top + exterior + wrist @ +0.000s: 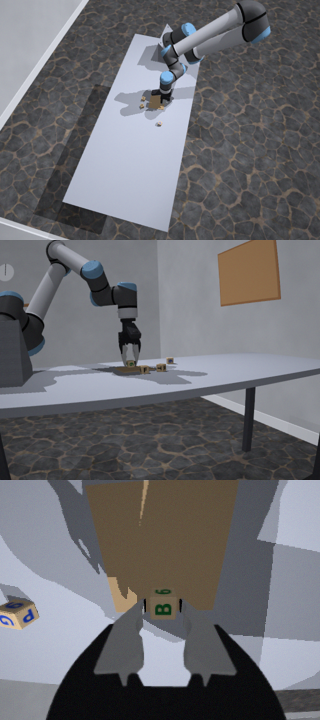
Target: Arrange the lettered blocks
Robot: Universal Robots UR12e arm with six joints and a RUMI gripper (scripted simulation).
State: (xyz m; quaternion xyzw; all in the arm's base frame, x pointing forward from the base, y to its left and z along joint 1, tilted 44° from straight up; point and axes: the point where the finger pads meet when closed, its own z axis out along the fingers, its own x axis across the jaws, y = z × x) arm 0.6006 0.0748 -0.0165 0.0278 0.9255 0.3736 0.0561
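Hand [163,611] open, straddling B block [163,605] at mat [165,540] edge, small gaps both sides. Another block [19,614] at 9 o'clock on table [60,630].

Arm [64,256]: white tubes, dark-grey joints, blue caps; black hand [130,361].
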